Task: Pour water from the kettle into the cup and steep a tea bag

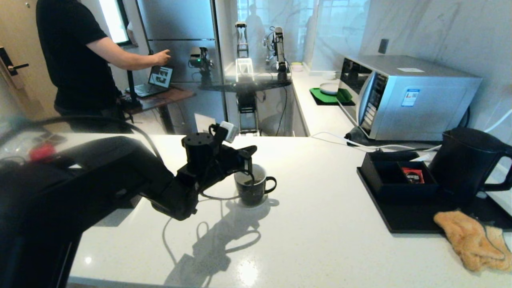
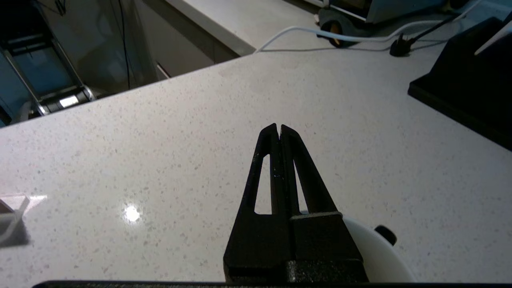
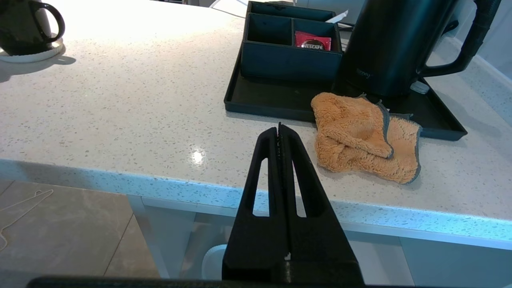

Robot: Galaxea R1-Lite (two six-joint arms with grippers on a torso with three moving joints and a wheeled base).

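Head view: the left gripper (image 1: 249, 154) hovers over the cup (image 1: 252, 188) mid-counter; the kettle (image 1: 466, 164) stands far right, heavy and rigid, best taken by its loop handle.

Left wrist view: fingers pressed together, perhaps pinching a tea-bag string.

Right wrist view: the right gripper (image 3: 280, 132), fingers together, waits off the counter (image 3: 140, 104) edge.

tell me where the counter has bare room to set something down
The widest bare patch is the counter between the cup and the black tray. The tray is crowded: kettle, divided box, orange cloth. The left gripper hovers over the cup.
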